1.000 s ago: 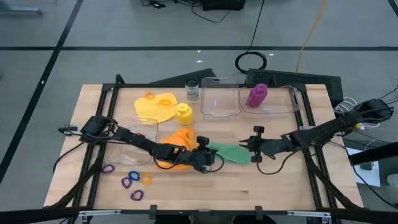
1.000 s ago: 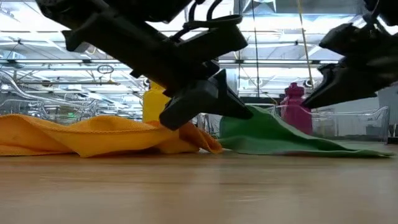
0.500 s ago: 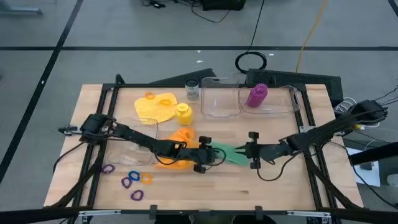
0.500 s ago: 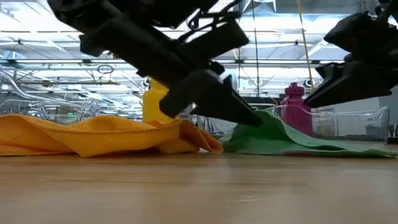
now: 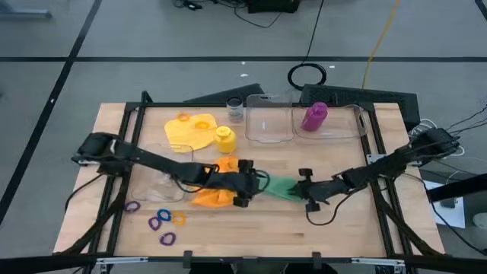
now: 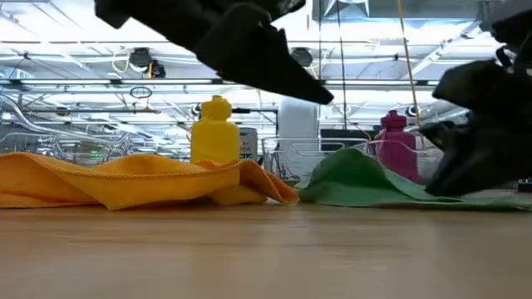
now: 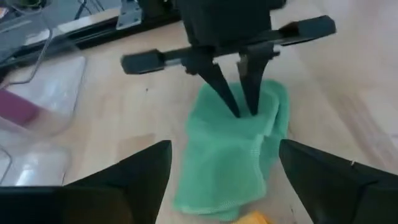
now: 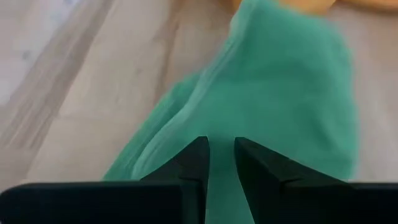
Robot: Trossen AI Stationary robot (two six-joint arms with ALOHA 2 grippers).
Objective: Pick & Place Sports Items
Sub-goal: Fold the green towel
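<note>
Sports items, high view: most are lying loose on the table (image 5: 335, 228), so little of the sorting looks done. The green cloth (image 5: 280, 187) is sitting between the left gripper (image 5: 251, 185) and the right gripper (image 5: 306, 190); the orange cloth (image 5: 213, 192) is lying under the left arm, just behind its jaws. The yellow cloth (image 5: 190, 129) and yellow bottle (image 5: 224, 139) are resting well beyond the left jaws, and the coloured rings (image 5: 161, 221) are lying far back from them, beside that arm's base end.
Containers, high view: the purple bottle (image 5: 314, 116) is sitting inside a clear box (image 5: 344, 125), the one item that seems placed. A second clear box (image 5: 268, 122) beside it is looking empty, a small glass jar (image 5: 235, 111) is standing next to that, and a third clear box (image 5: 160, 175) is lying under the left arm.
Low view: the green cloth (image 6: 366, 183) is lying bunched on the table with the right gripper down at its far end; the left arm is hanging clear above it.
Left wrist view: the left jaws are standing wide and empty, looking down on the cloth (image 7: 233, 149). Opposite, the right gripper (image 7: 239, 112) is holding its fingers apart over it.
Right wrist view: the right jaws are standing narrow, with green cloth (image 8: 280, 106) lying beneath them.
Remaining, as a judgement: cloths, yellow bottle and rings are all waiting to be boxed.
</note>
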